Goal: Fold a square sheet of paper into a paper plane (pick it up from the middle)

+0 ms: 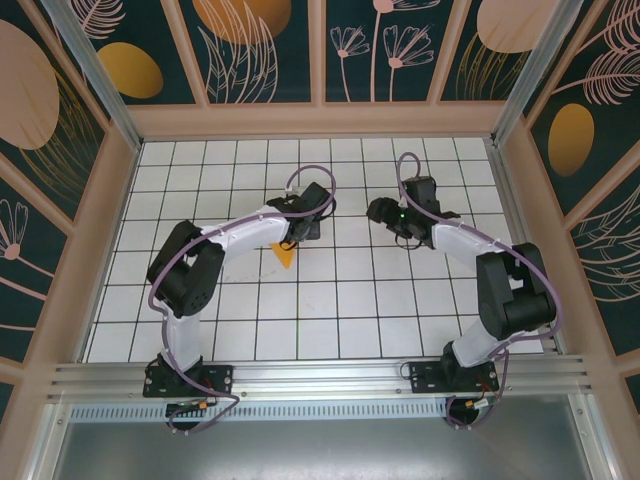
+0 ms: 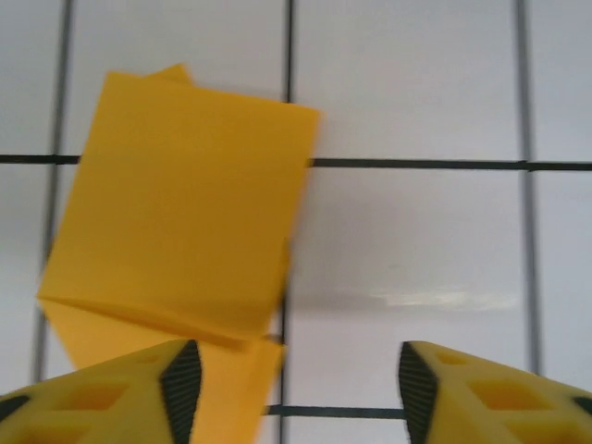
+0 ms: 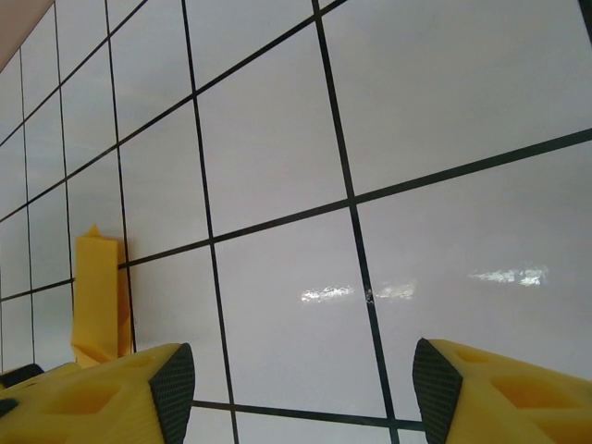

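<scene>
One folded sheet (orange) on tiles.

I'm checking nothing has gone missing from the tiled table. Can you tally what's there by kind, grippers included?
Folded orange paper: 1
Grippers: 2, the left gripper and the right gripper
Total: 3

Folded paper lies on the table, left of centre, beside the left gripper; the right gripper stands apart to its right.
</scene>
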